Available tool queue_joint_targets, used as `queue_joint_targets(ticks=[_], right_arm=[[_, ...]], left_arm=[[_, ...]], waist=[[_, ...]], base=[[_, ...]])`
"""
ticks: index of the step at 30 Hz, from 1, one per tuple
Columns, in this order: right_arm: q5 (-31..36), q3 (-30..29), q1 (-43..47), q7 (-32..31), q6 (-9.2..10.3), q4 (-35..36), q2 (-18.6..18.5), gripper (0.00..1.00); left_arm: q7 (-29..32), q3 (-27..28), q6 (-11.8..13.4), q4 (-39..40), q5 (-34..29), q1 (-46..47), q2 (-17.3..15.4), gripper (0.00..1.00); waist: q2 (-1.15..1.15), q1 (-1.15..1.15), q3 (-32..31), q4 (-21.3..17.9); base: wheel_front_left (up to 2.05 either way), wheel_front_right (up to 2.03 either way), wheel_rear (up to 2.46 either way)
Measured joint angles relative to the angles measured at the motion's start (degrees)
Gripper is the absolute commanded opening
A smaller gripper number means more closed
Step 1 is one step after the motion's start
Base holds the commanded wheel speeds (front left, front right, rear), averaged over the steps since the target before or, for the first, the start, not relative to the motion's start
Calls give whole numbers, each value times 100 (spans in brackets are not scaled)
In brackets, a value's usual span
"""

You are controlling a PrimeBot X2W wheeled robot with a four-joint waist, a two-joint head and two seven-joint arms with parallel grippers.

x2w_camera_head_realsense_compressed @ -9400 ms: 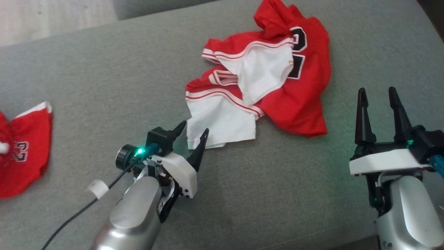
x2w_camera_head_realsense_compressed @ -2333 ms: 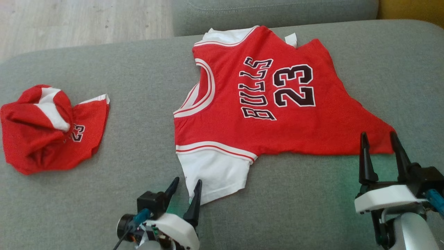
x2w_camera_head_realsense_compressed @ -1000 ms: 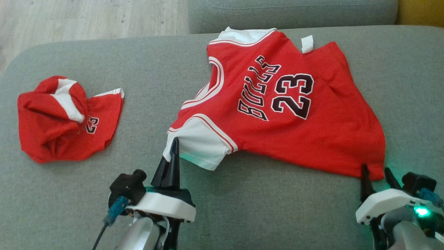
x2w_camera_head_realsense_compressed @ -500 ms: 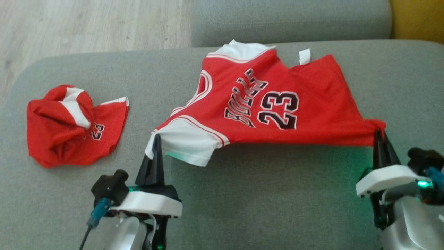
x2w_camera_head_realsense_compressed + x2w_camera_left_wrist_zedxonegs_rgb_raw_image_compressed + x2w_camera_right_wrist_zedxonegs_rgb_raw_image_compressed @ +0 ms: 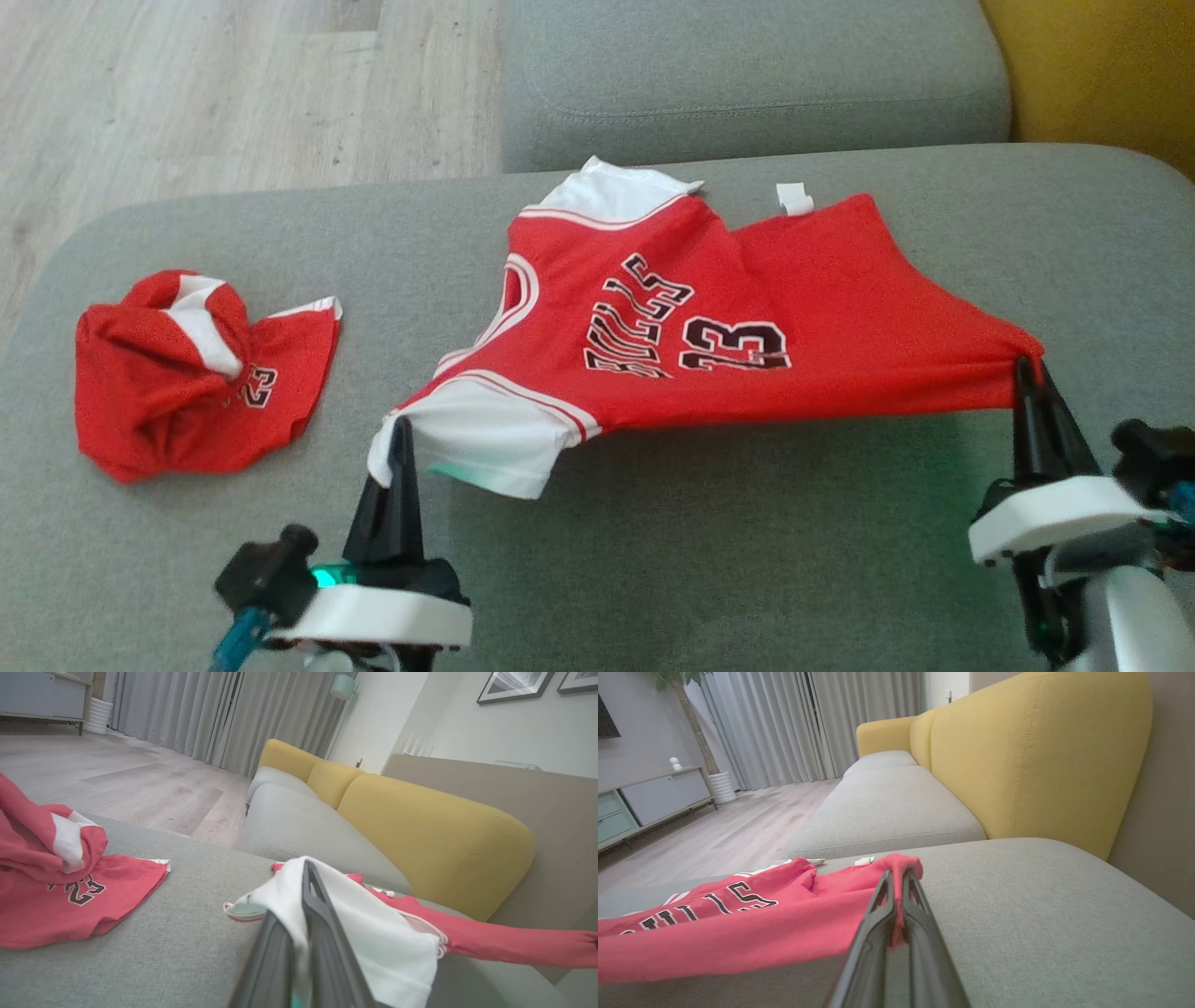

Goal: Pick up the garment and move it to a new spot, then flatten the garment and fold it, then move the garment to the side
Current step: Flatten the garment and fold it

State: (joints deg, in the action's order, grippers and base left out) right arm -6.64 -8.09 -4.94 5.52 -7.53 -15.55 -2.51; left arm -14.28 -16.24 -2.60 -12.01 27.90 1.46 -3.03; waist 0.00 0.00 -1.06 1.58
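Jaws clamped on cloth at both ends: left gripper point(image 5: 402, 431) nipping the white sleeve of the red garment point(image 5: 822, 280), right gripper point(image 5: 1027, 373) nipping a red hem corner. Pulled taut between them, near side raised off the grey seat cushion point(image 5: 709, 560), far side lying toward its back edge. Near the cushion's left edge, well apart, a crumpled red jersey point(image 5: 187, 392).

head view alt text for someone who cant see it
Two grippers hold up the near edge of a red jersey over a grey sofa: the left gripper pinches its white sleeve, the right gripper its red corner. Another red garment lies crumpled at left.
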Motion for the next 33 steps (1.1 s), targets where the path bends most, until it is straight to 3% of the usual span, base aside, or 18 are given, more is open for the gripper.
queue_joint_targets(ticks=[5, 9, 14, 18, 21, 25, 29, 33], right_arm=[[-131, -130, 203, -411, 0, 777, 1, 0], [177, -78, -171, -975, 0, 1116, 1, 0], [260, 40, -2261, -1844, 0, 968, -114, 0], [240, 249, -4680, -2217, 0, 123, -241, 0], [580, 477, -6171, -1813, 0, -738, -344, 0], [1143, 140, -7488, -690, 0, -1802, -319, 0], [1661, -219, -8064, 283, -1, -2735, -186, 0], [1918, -489, -8316, 789, -1, -3350, -154, 0]], left_arm=[[254, 145, 9, 793, 336, -108, -24, 0], [1022, 115, 4, 1077, 322, 711, -245, 0], [2205, 242, -99, 725, 565, 3290, -470, 0], [2810, 563, -154, -427, 721, 5725, -721, 0], [2576, 692, -215, -1343, 568, 7173, -835, 0], [1612, 909, -131, -2499, 325, 8669, -814, 0], [735, 882, -167, -3384, 65, 9474, -726, 0], [151, 837, -285, -4011, -24, 9845, -653, 0]], waist=[[0, -1, 40, -19], [0, 0, 277, -13], [0, 1, 893, -37], [0, 3, 1608, -104], [0, 4, 2149, -169], [-1, 4, 2775, -244], [-1, 4, 3180, -295], [-1, 3, 3346, -279]], base=[[0, 0, 0], [0, 0, 0], [0, 0, 0], [0, 0, 0], [0, 0, 0], [0, 0, 0], [0, 0, 0], [0, 0, 0]])
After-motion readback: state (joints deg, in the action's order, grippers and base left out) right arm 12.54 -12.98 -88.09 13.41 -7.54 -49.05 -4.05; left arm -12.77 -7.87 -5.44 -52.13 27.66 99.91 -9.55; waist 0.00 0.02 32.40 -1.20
